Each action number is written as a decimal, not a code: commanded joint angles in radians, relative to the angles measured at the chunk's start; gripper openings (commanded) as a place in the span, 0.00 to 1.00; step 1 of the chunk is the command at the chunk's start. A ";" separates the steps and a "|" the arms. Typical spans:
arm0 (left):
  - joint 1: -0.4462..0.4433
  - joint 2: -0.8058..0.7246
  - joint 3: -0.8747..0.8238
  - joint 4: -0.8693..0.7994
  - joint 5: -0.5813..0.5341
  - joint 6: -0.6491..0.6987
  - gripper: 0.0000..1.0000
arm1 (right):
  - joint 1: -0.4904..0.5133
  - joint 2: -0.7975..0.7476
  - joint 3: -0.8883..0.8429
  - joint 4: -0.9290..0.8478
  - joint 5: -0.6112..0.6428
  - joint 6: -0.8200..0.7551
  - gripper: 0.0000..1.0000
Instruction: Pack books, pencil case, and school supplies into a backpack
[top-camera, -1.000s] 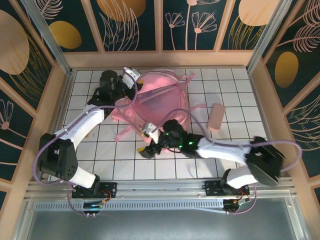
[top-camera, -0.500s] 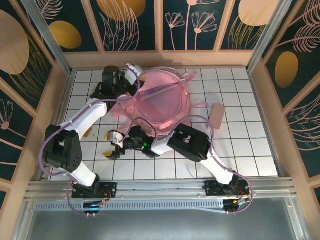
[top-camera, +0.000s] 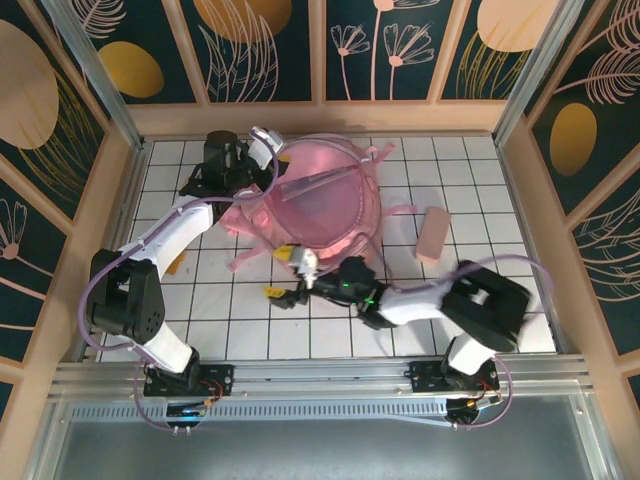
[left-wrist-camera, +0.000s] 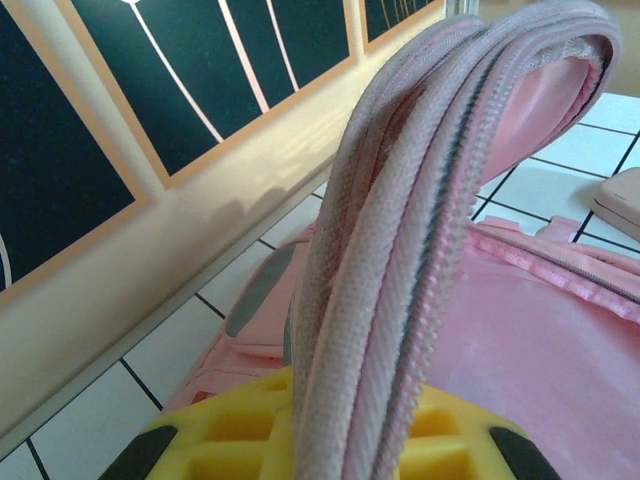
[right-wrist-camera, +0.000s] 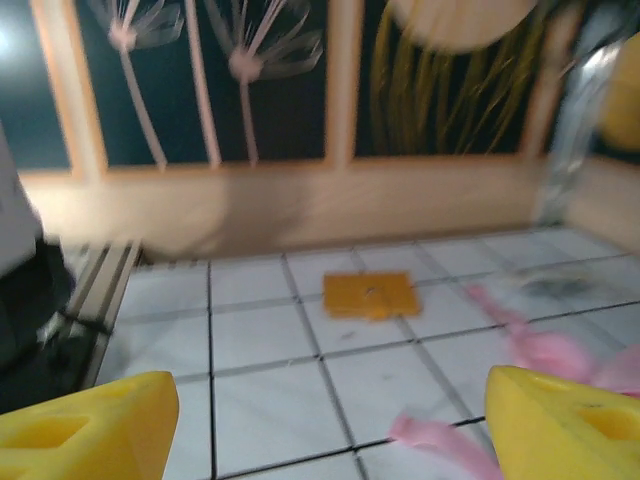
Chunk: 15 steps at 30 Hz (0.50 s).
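The pink backpack (top-camera: 325, 205) lies at the back middle of the table with its mouth held up. My left gripper (top-camera: 240, 160) is shut on the backpack's zipper rim (left-wrist-camera: 400, 230), which runs up between the yellow fingers (left-wrist-camera: 220, 440). My right gripper (top-camera: 280, 272) hangs open just in front of the backpack, nothing between its yellow fingers (right-wrist-camera: 90, 425). The flat orange square pad (right-wrist-camera: 370, 295) of the school supplies lies on the tiles ahead of it, also seen near the left arm (top-camera: 180, 265). A pale pink pencil case (top-camera: 435, 235) lies right of the backpack. The books are out of view.
Pink backpack straps (right-wrist-camera: 450, 445) trail over the tiles near my right gripper. Wooden walls (top-camera: 320, 118) close in the tiled table on three sides. The left arm (top-camera: 165, 245) stretches along the left side of the table.
The right gripper swung far left along the front of the backpack, then came back to the right. The left gripper keeps its hold on the rim, at about the same height.
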 joint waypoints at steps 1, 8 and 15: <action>0.008 -0.044 0.031 0.127 0.057 -0.022 0.00 | -0.065 -0.189 -0.075 -0.179 0.174 0.083 0.80; 0.009 -0.077 -0.003 0.139 0.090 -0.029 0.00 | -0.275 -0.483 -0.034 -0.753 0.376 0.241 0.81; 0.008 -0.092 -0.001 0.120 0.134 -0.076 0.00 | -0.630 -0.458 0.163 -1.336 0.558 0.608 0.93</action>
